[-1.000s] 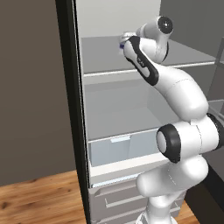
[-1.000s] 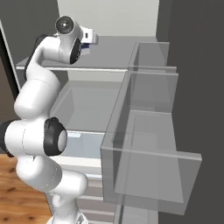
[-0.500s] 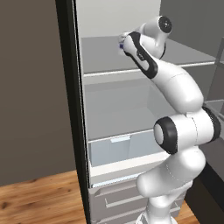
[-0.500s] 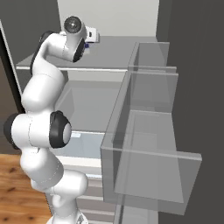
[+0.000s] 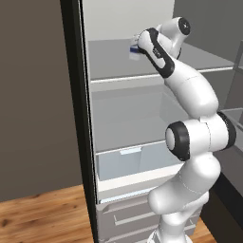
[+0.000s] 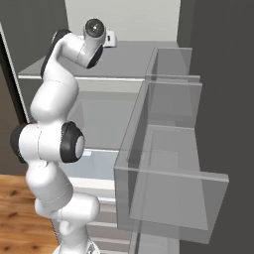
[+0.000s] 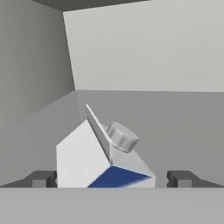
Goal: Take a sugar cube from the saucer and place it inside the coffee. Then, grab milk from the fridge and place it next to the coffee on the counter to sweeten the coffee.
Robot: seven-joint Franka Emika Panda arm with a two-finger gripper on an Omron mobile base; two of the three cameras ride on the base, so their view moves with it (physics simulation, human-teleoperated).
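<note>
— What are you seeing around the edges?
— You've got a wood plank floor [image 5: 42,213] low down, a flat grey-brown wall [image 5: 28,95] on one side, and even, soft light.

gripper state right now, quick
Gripper: open, fingers either side of the milk, not closed on it.

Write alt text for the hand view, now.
A white milk carton with a gabled top, grey cap and blue band stands close ahead on a grey fridge shelf, between the two dark tips of the open gripper. Pale grey fridge walls rise behind and to the left.
</note>
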